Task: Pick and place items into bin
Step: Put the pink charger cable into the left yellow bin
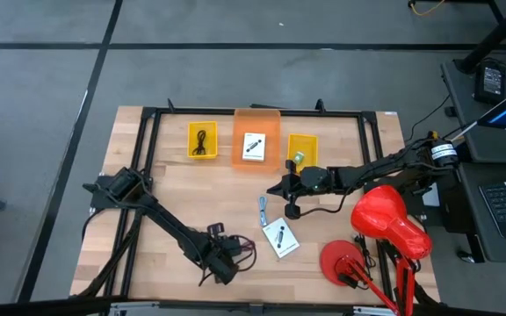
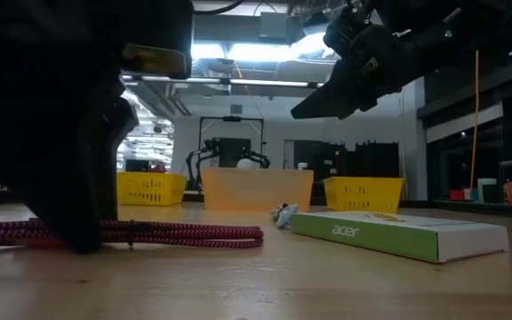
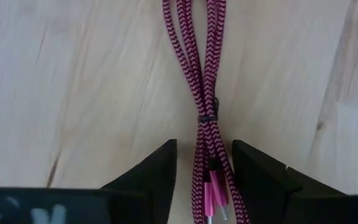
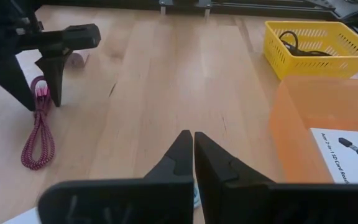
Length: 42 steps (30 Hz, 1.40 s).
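**Left tool straddles the maroon cord, grasp not yet closed**

The left tool [image 3: 204, 186] stands low over the desk [image 1: 191, 193] near its front edge, its fingers spread to either side of the bundled maroon cord [image 3: 201, 93], which lies flat on the wood. The pink plug end sits between the fingers. The step in hand looks like the pickup of this cord. Next, the fingers need to pinch the bundle, lift it, and carry it to one of the bins at the far edge, perhaps the yellow bin [image 1: 203, 140] already holding a black cord. The right tool [image 4: 193, 155] hovers mid-desk, pressed together and empty, near a light-blue cord.
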{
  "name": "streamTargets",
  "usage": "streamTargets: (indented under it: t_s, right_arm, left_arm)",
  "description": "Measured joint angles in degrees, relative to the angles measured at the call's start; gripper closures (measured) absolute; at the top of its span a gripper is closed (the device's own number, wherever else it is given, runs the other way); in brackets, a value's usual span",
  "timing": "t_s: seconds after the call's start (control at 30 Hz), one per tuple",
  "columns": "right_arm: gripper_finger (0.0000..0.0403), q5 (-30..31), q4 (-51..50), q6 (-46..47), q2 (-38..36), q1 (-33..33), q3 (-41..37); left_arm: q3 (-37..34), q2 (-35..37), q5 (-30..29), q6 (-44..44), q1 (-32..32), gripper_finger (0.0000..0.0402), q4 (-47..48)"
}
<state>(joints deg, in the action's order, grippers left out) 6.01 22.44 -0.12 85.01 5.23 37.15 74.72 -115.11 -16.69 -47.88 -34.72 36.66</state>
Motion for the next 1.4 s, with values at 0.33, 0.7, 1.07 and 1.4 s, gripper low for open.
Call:
streamTargets:
  t_s: [0.33, 0.7, 1.07, 1.4]
  right_arm:
    - [0.0403, 0.01, 0.0, 0.02, -0.02, -0.01, 0.0]
    - [0.0403, 0.01, -0.02, -0.11, -0.02, -0.01, 0.0]
    - [0.0403, 0.01, -0.07, -0.09, -0.02, -0.01, 0.0]
    - [0.0403, -0.01, -0.11, -0.13, -0.02, -0.01, 0.0]
  left_arm:
    - [-0.02, 0.0, -0.24, 9.96, -0.04, 0.0363, 0.89]
    - [-0.39, 3.29, -5.21, 12.63, -0.11, 0.0378, 2.54]
    - [-0.34, 13.75, -14.91, 17.75, -2.08, 0.0378, 9.44]
    - [-12.74, 23.01, -21.22, 17.07, -4.72, 0.0378, -4.96]
